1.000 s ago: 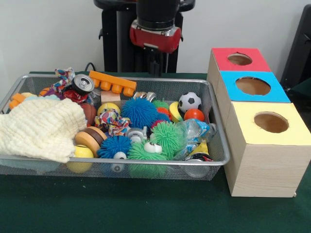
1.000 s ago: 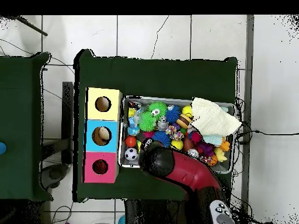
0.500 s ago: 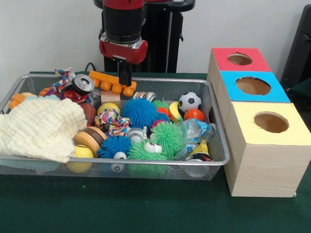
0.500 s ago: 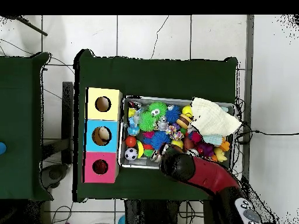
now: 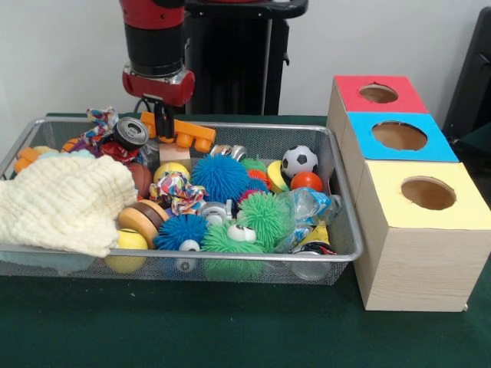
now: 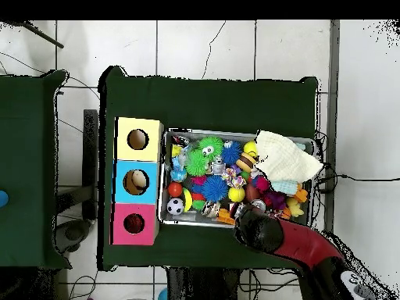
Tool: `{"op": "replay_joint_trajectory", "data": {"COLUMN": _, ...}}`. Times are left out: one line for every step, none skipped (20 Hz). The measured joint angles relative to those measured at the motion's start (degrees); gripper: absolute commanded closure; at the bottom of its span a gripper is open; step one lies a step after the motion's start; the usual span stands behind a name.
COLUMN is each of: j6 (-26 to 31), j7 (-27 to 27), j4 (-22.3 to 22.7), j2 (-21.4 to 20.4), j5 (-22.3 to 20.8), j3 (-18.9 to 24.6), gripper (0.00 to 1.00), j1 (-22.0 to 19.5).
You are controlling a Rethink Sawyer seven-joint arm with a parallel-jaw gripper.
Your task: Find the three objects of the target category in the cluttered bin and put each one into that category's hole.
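Front view: red-black arm's gripper [image 5: 163,123] has swept sideways along wire mesh bin's [image 5: 349,230] far rim, now above orange plastic block toy [image 5: 182,132]; fingers' state cannot tell. Nothing grasped; search continuing. Coloured hole boxes [image 5: 406,192] beside bin, untouched.

Plain pale wall [image 5: 69,54] behind the table [image 5: 230,330], which has a dark green cloth top. Overhead: floor of large white tiles [image 6: 187,47] with dark grout lines and one thin crack. A second green-topped table [image 6: 27,168] stands at left (partly cut off). Thin cables [image 6: 355,178] trail across the floor.
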Motion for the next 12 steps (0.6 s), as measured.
{"op": "replay_joint_trajectory", "data": {"j6": 0.0, "j7": 0.0, "j4": 0.0, "j2": -0.1, "j5": -0.4, "j3": 0.2, "gripper": 1.00, "j1": -0.4}}
{"op": "replay_joint_trajectory", "data": {"j6": 0.0, "j7": 0.0, "j4": 0.0, "j2": -0.2, "j5": -0.8, "j3": 0.4, "gripper": 1.00, "j1": -0.8}}
{"op": "replay_joint_trajectory", "data": {"j6": 0.0, "j7": 0.0, "j4": 0.0, "j2": -0.4, "j5": -1.4, "j3": 0.8, "gripper": 1.00, "j1": -1.4}}
{"op": "replay_joint_trajectory", "data": {"j6": 0.0, "j7": 0.0, "j4": 0.0, "j2": -0.7, "j5": -2.5, "j3": 1.6, "gripper": 1.00, "j1": -2.5}}
{"op": "replay_joint_trajectory", "data": {"j6": 0.0, "j7": 0.0, "j4": 0.0, "j2": -0.9, "j5": -3.2, "j3": 2.1, "gripper": 1.00, "j1": -3.2}}
{"op": "replay_joint_trajectory", "data": {"j6": 0.0, "j7": 0.0, "j4": 0.0, "j2": -1.0, "j5": -3.7, "j3": 2.4, "gripper": 1.00, "j1": -3.8}}
{"op": "replay_joint_trajectory", "data": {"j6": 0.0, "j7": 0.0, "j4": 0.0, "j2": -1.1, "j5": -4.1, "j3": 2.8, "gripper": 1.00, "j1": -4.3}}
{"op": "replay_joint_trajectory", "data": {"j6": 0.0, "j7": 0.0, "j4": 0.0, "j2": -1.2, "j5": -4.4, "j3": 3.2, "gripper": 1.00, "j1": -4.8}}
{"op": "replay_joint_trajectory", "data": {"j6": 0.0, "j7": 0.0, "j4": 0.0, "j2": -1.2, "j5": -4.7, "j3": 3.6, "gripper": 1.00, "j1": -5.3}}
{"op": "replay_joint_trajectory", "data": {"j6": 0.0, "j7": 0.0, "j4": 0.0, "j2": -1.4, "j5": -5.6, "j3": 4.9, "gripper": 1.00, "j1": -7.0}}
{"op": "replay_joint_trajectory", "data": {"j6": 0.0, "j7": 0.0, "j4": 0.0, "j2": -1.4, "j5": -5.9, "j3": 5.4, "gripper": 1.00, "j1": -7.6}}
{"op": "replay_joint_trajectory", "data": {"j6": 0.0, "j7": 0.0, "j4": 0.0, "j2": -1.5, "j5": -6.2, "j3": 5.9, "gripper": 1.00, "j1": -8.4}}
